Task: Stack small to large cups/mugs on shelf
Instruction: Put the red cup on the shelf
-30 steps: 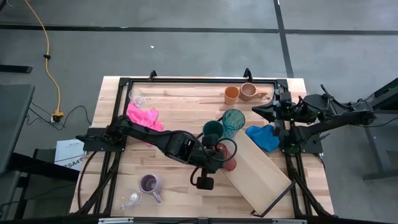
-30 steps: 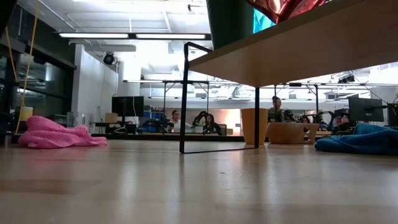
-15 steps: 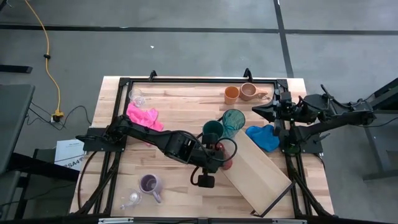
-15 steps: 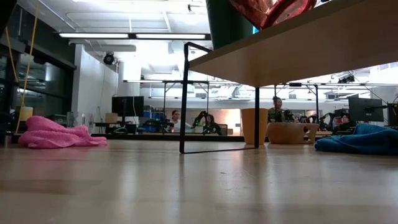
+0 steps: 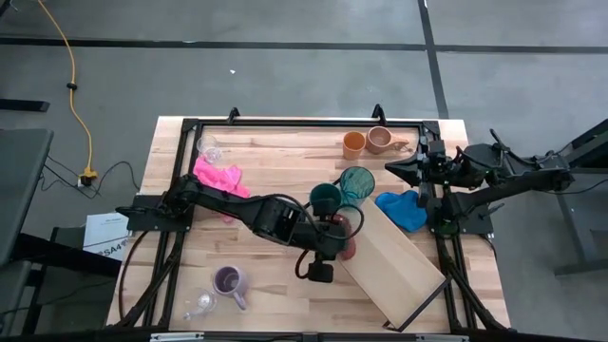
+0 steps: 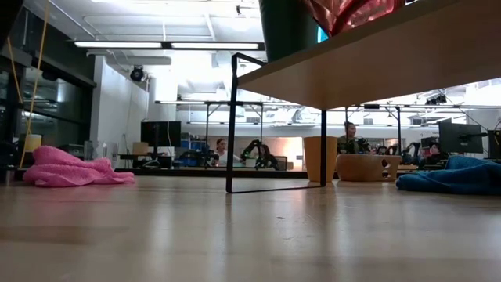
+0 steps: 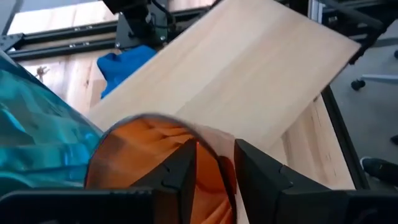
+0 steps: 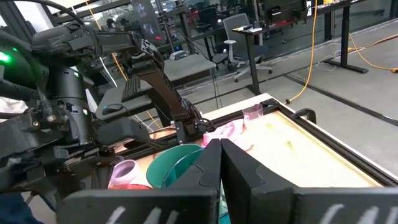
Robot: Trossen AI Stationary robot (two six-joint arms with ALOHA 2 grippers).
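The orange-red cup sat between my left gripper's fingers, its thin rim no longer pinched tight, right at the near end of the shelf. The teal tumbler and the green cup stood just beside my gripper, also on that end of the shelf. I think I was in the middle of setting this cup down next to them (by size, small to big). Next I would need to finish letting go gently. The purple mug waited to the left of my gripper on the table. My right gripper rested far off by the blue cloth, fingers closed on nothing.
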